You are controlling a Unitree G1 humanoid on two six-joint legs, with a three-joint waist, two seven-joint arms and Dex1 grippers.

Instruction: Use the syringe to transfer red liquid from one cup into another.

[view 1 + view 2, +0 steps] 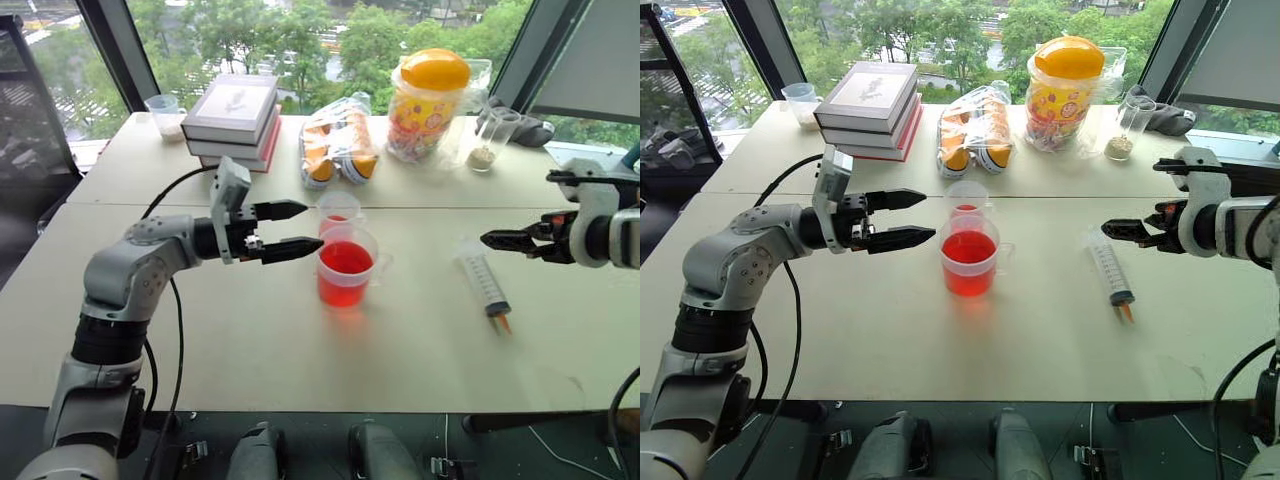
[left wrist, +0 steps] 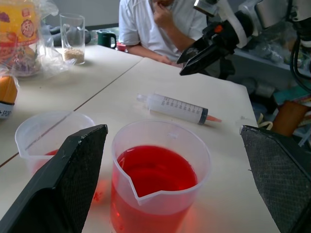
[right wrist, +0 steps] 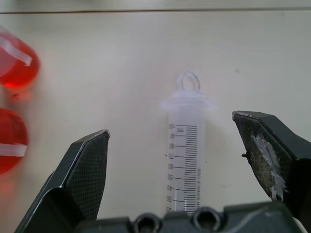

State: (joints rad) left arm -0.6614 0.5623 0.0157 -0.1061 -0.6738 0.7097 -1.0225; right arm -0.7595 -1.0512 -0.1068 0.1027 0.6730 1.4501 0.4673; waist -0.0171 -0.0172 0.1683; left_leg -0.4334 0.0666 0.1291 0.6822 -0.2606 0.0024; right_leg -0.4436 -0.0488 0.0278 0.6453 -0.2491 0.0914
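Note:
The larger cup (image 1: pixel 345 268) stands mid-table, about half full of red liquid (image 2: pixel 155 174). Just behind it is the smaller cup (image 1: pixel 338 210) with a little red at its bottom. My left gripper (image 1: pixel 295 228) hovers open at the larger cup's left side, pointing toward it, its fingers (image 2: pixel 73 170) short of the cup and higher than its rim. The syringe (image 1: pixel 483 282) lies flat on the table to the right, orange tip toward me. My right gripper (image 1: pixel 495 240) is open above the syringe's plunger end (image 3: pixel 188 82), holding nothing.
Along the back of the table are a stack of books (image 1: pixel 235 120), a plastic bag of orange items (image 1: pixel 338 148), a yellow-lidded jar (image 1: pixel 428 100) and two clear cups with pale powder (image 1: pixel 165 115) (image 1: pixel 490 140). A person (image 2: pixel 155 24) sits past the table's right side.

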